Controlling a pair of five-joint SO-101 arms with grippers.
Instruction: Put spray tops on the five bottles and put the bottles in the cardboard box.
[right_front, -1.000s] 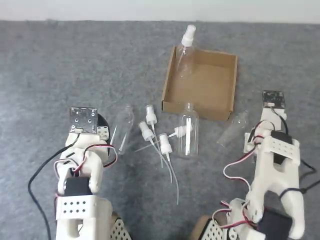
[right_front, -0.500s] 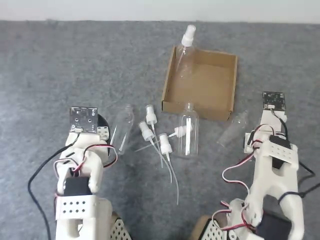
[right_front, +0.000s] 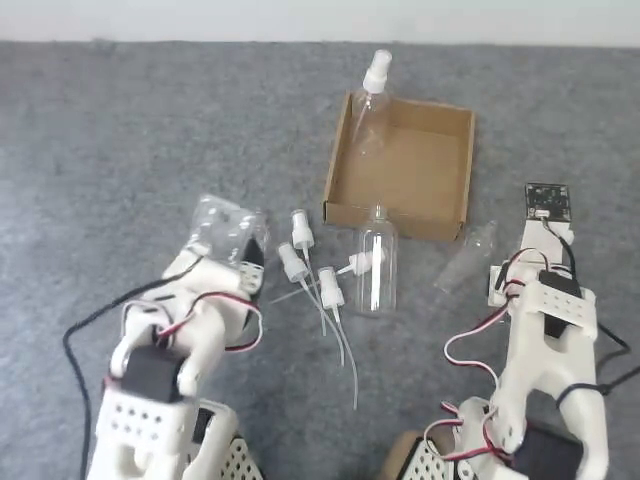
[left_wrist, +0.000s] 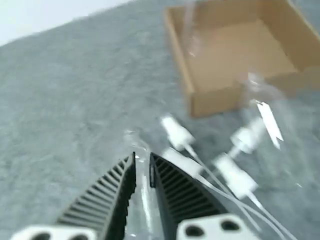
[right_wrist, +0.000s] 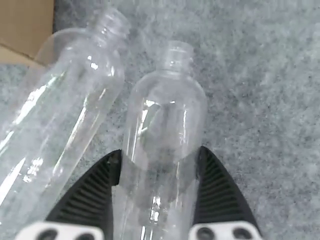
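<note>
1. The right pincer (right_wrist: 159, 151) pinched a bottle (right_wrist: 165, 100) beside a second bottle (right_wrist: 75, 90) at the cardboard box's (right_front: 390, 215) 5 o'clock corner.
2. The left pincer (left_wrist: 142, 157), pressed together, hung at the box's 8 o'clock, open tabletop (right_front: 100, 150) beyond.

Grey, felt-like covering (right_front: 120, 120) under everything; a pale strip (right_front: 200, 18), perhaps wall, behind it.

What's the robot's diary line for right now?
right gripper: shut on uncapped bottle | left gripper: near loose spray tops | box: holds one capped bottle
</note>
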